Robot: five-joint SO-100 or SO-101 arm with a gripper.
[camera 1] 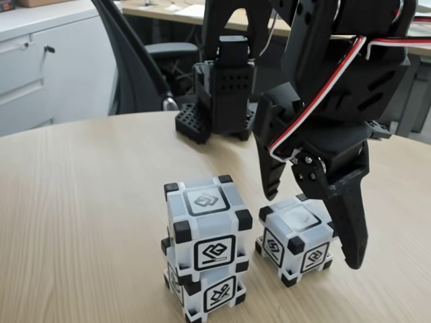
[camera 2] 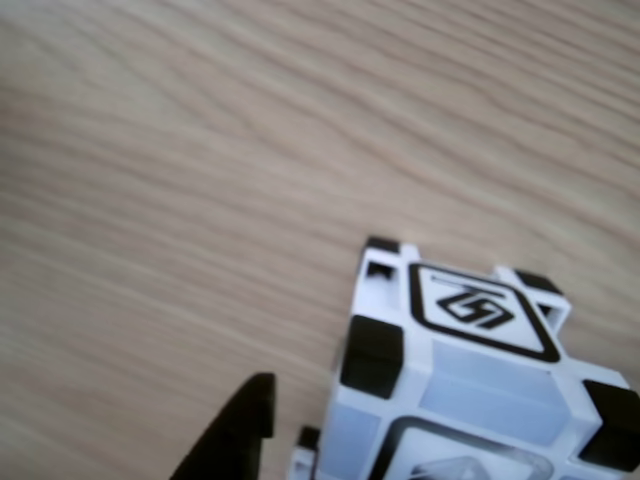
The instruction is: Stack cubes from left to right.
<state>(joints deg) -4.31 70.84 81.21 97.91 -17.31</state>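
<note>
In the fixed view two white cubes with black corners stand stacked at front centre, the top cube [camera 1: 205,229] sitting slightly twisted on the bottom cube [camera 1: 210,291]. A third cube [camera 1: 296,242] rests on the wooden table [camera 1: 81,202] just to their right. My black gripper [camera 1: 313,230] is open and straddles this single cube, one finger behind its left side and the longer finger down its right side, with no visible grip. In the other view a cube [camera 2: 470,370] fills the lower right, and one black fingertip [camera 2: 240,430] rises to its left.
The arm's black base [camera 1: 219,94] stands at the table's far edge behind the cubes. An office chair [camera 1: 145,60] and a grey cabinet [camera 1: 40,67] lie beyond the table. Bare wood spreads to the left of the stack.
</note>
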